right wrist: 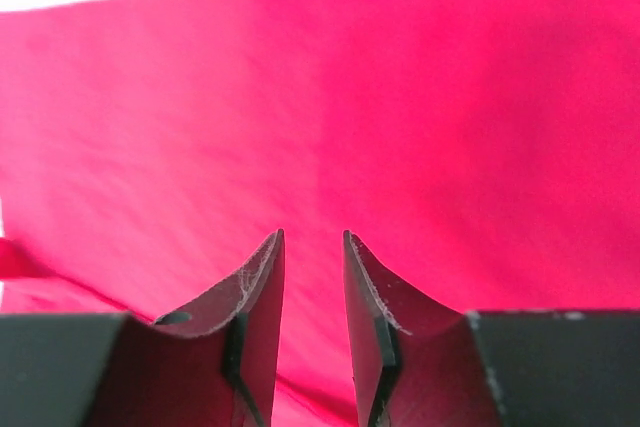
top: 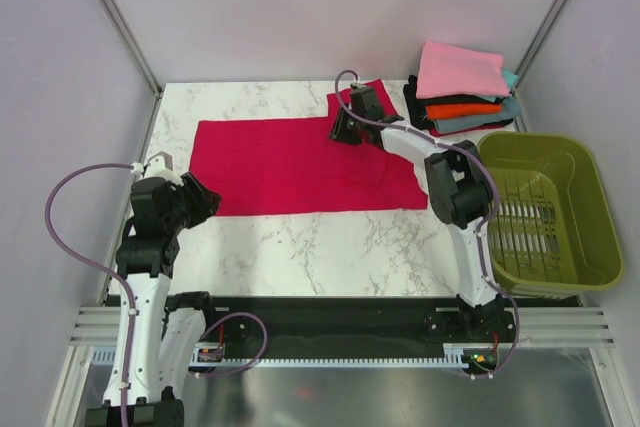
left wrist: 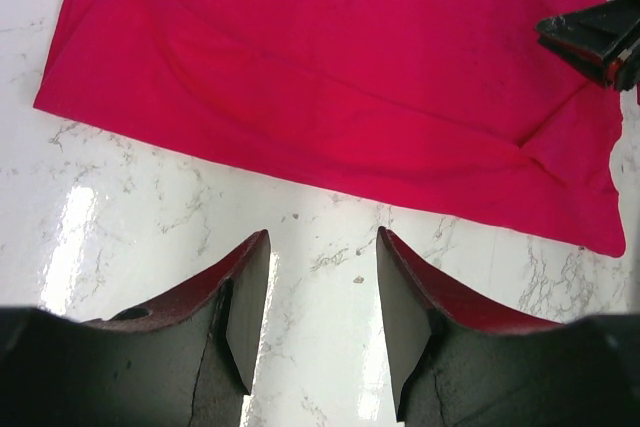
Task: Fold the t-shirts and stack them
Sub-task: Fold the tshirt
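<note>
Top external view: the large crimson-red cloth t-shirt [top: 290,167] lies flat on the white marble bench [top: 300,247] as a long band, so the folding step is in hand. The left gripper [left wrist: 322,234] is partly open and empty over bare bench beside the near hem. The right gripper [right wrist: 312,234] is narrowly parted and empty above the cloth. The next move probably calls for pinching an edge for the crosswise fold.

1. The top view looks steeply down from above and behind the arm bases at the near edge. It takes in the whole tabletop [top: 300,247], out to both far corners.
2. The left wrist view sits low behind the left end effector [left wrist: 322,237] by the left edge, facing toward the cloth (bare marble lies directly ahead).
3. The right wrist view sits behind the right end effector [right wrist: 313,237] toward the far side, very close above the cloth.
4. All three views share the crimson t-shirt [top: 290,162]. The left wrist view also catches the right end effector at its upper right.
</note>
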Tool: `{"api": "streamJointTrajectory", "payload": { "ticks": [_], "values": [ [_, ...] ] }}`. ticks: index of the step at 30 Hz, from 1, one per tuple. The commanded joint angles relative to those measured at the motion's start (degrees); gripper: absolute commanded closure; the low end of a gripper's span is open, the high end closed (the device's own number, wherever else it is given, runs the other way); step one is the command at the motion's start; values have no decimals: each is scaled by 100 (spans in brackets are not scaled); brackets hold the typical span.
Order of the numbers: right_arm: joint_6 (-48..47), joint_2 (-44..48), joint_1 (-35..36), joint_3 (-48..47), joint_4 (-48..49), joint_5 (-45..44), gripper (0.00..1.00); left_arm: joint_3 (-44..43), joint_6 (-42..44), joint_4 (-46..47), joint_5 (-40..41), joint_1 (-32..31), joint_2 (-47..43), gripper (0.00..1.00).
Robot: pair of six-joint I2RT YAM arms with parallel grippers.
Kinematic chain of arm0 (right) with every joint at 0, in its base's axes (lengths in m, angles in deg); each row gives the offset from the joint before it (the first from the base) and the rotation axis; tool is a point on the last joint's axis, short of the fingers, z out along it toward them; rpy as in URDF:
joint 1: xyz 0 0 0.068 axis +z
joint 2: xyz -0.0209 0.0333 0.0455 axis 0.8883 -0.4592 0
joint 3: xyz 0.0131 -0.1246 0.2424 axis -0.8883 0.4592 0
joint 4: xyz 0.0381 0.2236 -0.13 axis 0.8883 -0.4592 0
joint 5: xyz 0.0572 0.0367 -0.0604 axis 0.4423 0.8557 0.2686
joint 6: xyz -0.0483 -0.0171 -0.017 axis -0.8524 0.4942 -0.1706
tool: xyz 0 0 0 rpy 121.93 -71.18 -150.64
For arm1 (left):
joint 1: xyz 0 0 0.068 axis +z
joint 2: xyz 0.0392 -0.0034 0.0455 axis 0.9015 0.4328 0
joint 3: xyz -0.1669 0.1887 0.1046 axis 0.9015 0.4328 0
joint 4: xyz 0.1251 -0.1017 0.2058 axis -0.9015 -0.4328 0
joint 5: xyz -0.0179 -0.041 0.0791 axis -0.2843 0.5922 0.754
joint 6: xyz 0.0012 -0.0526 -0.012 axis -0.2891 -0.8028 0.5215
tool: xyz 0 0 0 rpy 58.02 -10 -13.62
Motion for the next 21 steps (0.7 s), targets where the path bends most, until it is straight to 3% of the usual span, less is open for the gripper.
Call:
{"api": "streamJointTrajectory", "payload": {
  "ticks": [1, 5, 9, 15, 21],
  "values": [
    [14, -126, -24, -656, 203, 451, 62, -12, 221, 192, -98, -32, -67, 46],
    [-407, 681, -33, -122, -8, -488, 56, 5, 221, 192, -89, -84, -85, 46],
    [-576, 1736, -103, 1254, -290, -1341, 53, -4, 221, 201, -212, -93, -41, 46],
    [-365, 2757, -209, 2979, -237, -1334, 50, -4, 212, 227, -317, -84, -15, 47],
    [-268, 2670, -244, 3325, -35, -1194, 50, 5, 229, 236, -361, -102, -32, 47]
  ]
}}
